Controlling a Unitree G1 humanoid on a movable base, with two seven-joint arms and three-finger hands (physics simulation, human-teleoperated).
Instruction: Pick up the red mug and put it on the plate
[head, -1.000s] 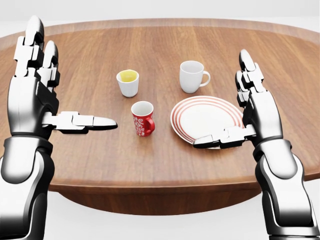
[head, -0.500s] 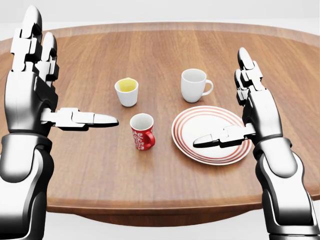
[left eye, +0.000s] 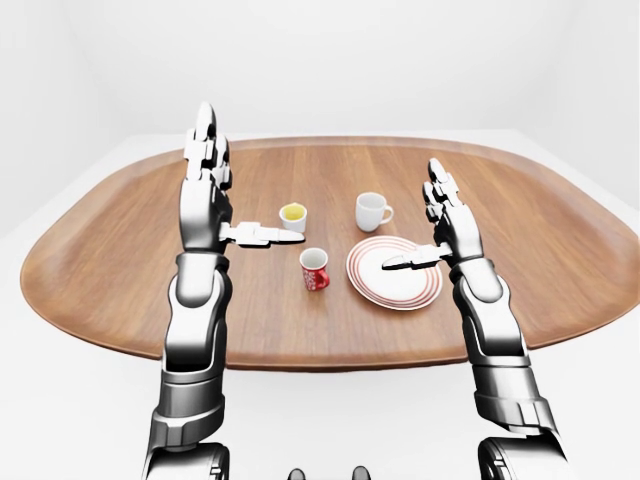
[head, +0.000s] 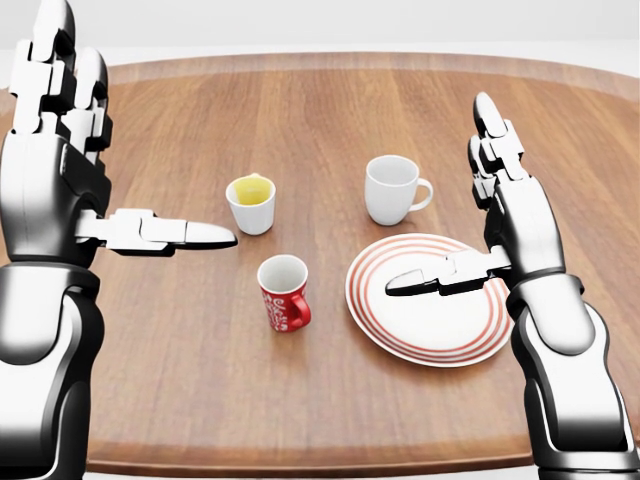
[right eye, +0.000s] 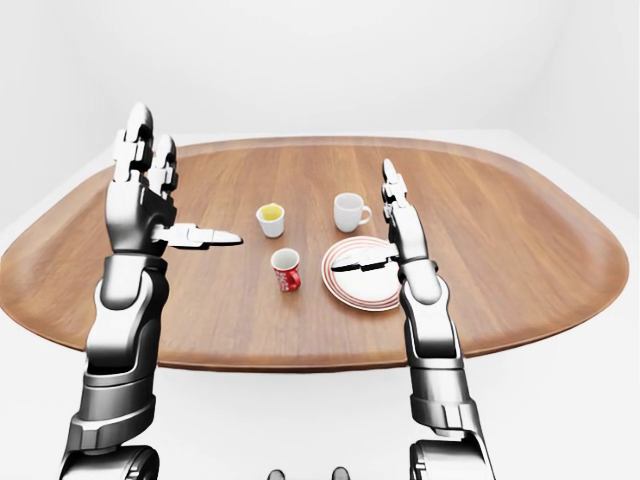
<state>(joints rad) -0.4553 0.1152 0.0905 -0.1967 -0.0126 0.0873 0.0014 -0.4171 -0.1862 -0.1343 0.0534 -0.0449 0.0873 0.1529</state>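
A large oval wooden table (head: 330, 100) with a plank-grain top carried four pieces of crockery. The small red mug with white lettering (head: 283, 292) stood upright low of centre in the head view, handle turned to the right, touched by neither hand. Just to its right lay the round white plate with red concentric rings (head: 430, 330), unoccupied and apart from the mug. Above the plate stood a plain white handled mug (head: 391, 189); above and slightly left of the red mug stood a small white cup with a yellow interior (head: 250, 203). The silver left hand (head: 75, 170) was raised at the view's left, fingers spread upward and thumb stretched rightward, its tip just left of the yellow-lined cup, gripping nothing. The silver right hand (head: 505, 220) was raised at the right, fingers likewise spread, thumb extended leftward above the plate's surface, gripping nothing. Nothing lay between the red mug and the plate. Against the head view half a second before, the whole scene sat lower and slightly larger and the table's near edge had dropped toward the bottom, indicating camera movement; the crockery kept its mutual arrangement, and both hands kept the same open pose.
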